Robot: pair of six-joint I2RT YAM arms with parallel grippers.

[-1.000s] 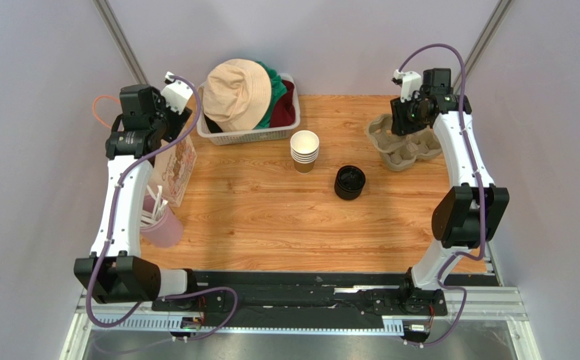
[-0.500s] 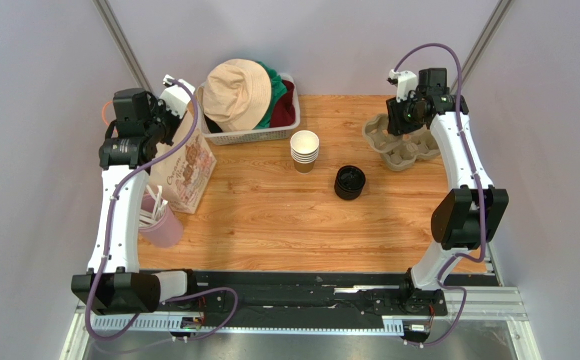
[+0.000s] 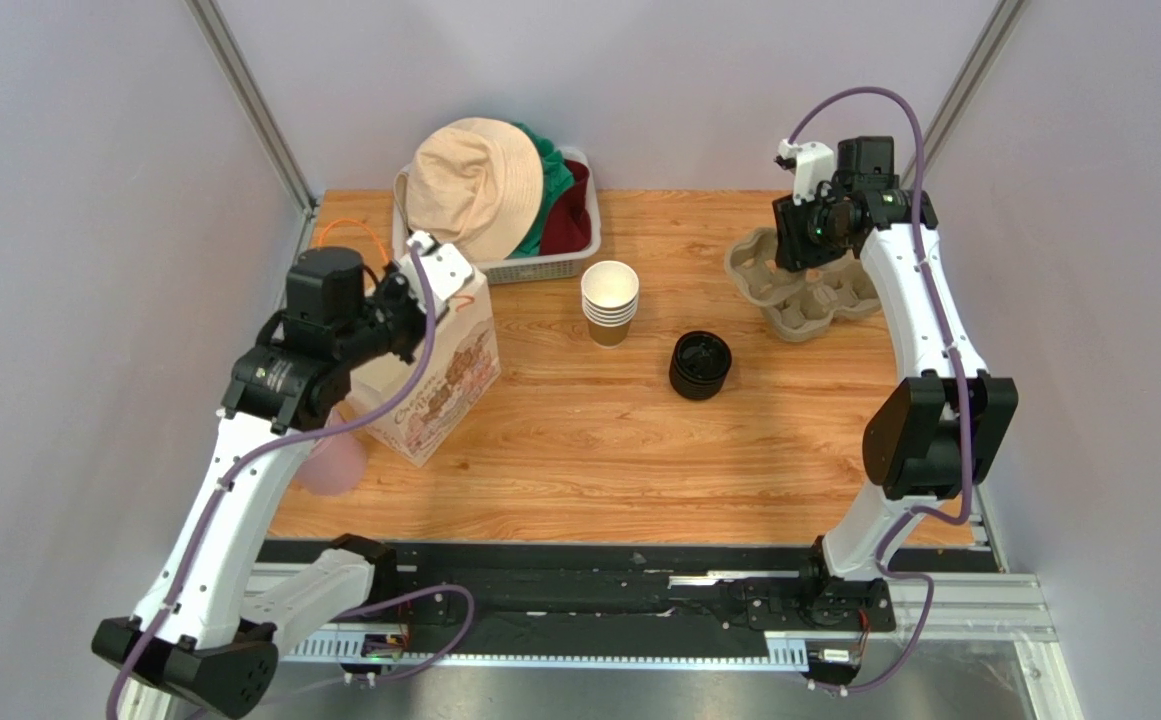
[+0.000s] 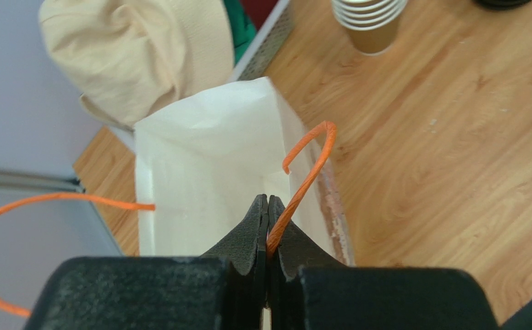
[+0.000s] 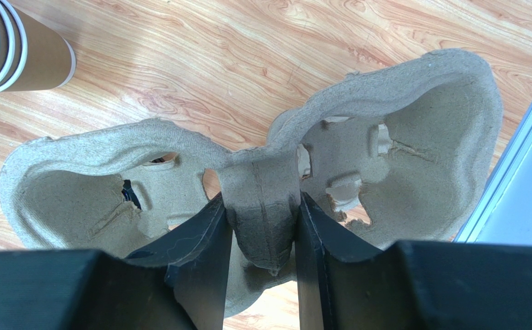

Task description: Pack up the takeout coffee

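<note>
Coffee cups (image 3: 610, 300), stacked empty just past table centre toward 12 o'clock, look light and crushable; best gripped gently around the sides. Left gripper (image 4: 268, 206) pinches the orange handle (image 4: 305, 184) of the paper bag (image 4: 200, 158); right gripper (image 5: 261, 206) clamps the cardboard carrier (image 5: 420, 158).

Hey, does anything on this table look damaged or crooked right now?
Yes. The pulp cup carrier, clamped in the right gripper, has torn cracks in the two wells seen from the right wrist. The paper bag stands tilted, held only by one orange handle pinched in the left gripper.
</note>
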